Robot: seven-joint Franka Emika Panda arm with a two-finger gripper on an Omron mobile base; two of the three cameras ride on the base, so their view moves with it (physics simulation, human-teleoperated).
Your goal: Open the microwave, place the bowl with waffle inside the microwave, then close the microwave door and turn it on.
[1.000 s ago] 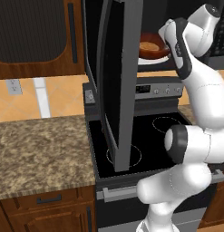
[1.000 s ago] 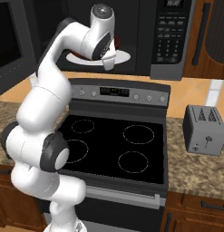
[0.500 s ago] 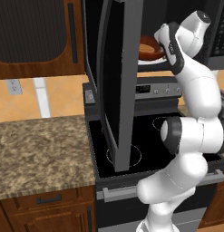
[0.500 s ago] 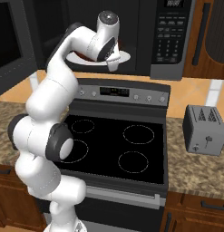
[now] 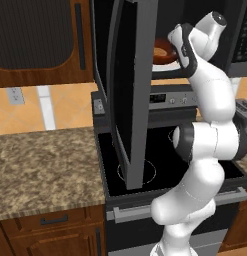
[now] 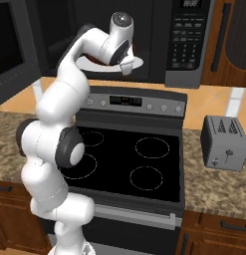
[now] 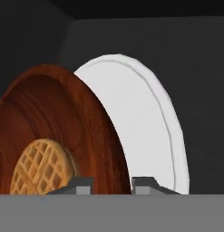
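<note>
Currently, the microwave door (image 5: 126, 95) is being held swung wide open, standing edge-on over the stove (image 5: 165, 165) in the left base view, with its lower corner hanging above the front left burner ring. The microwave (image 6: 186, 42) is being shown mounted above the stove, its button panel at the right edge of the cavity. The arm is being extended upward into the open cavity, and the gripper (image 7: 112, 183) is being positioned at the near rim of the bowl (image 7: 63, 131). In the hand view, the two fingertips (image 7: 81, 185) are being seen apart, one on each side of the bowl's rim; whether pressure is being applied to the rim cannot be told. The bowl is being carried or rested over the white turntable plate (image 7: 145, 131) inside the dark cavity, and contact between the two cannot be told. The waffle (image 7: 41, 167) is being held inside the bowl, lying against its inner surface. In the left base view, the bowl (image 5: 165, 51) is being seen above the plate's edge, just beside the hand. A toaster (image 6: 227, 143) is being shown on the counter (image 6: 219, 184) to the right of the stove.
</note>
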